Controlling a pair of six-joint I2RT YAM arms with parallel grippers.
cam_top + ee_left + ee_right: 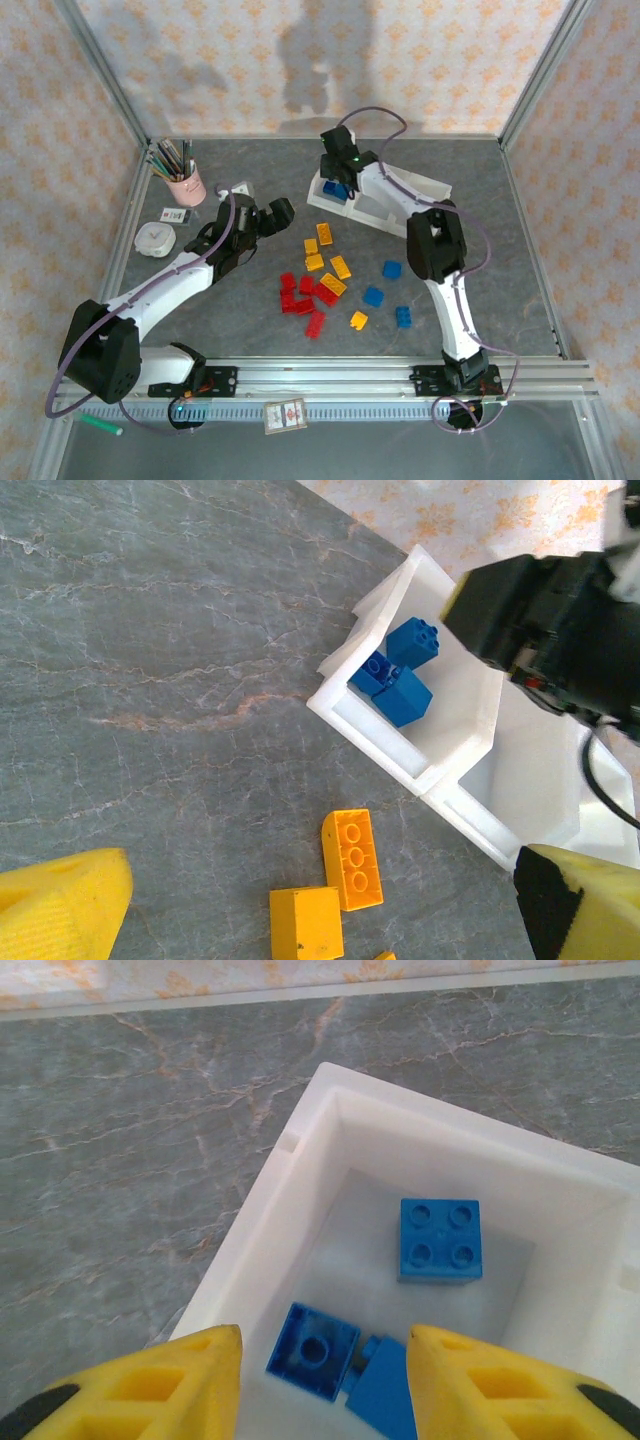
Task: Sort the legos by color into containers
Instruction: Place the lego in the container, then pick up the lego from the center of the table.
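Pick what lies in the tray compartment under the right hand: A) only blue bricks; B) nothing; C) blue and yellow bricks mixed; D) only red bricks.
A: in the right wrist view the compartment below the right hand holds three blue bricks and no other colour.

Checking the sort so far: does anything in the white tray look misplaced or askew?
Nothing misplaced: the white translucent plastic tray's end compartment holds only blue studded bricks. One sits flat, studs up; two others lie tumbled against each other, untidy but harmless.
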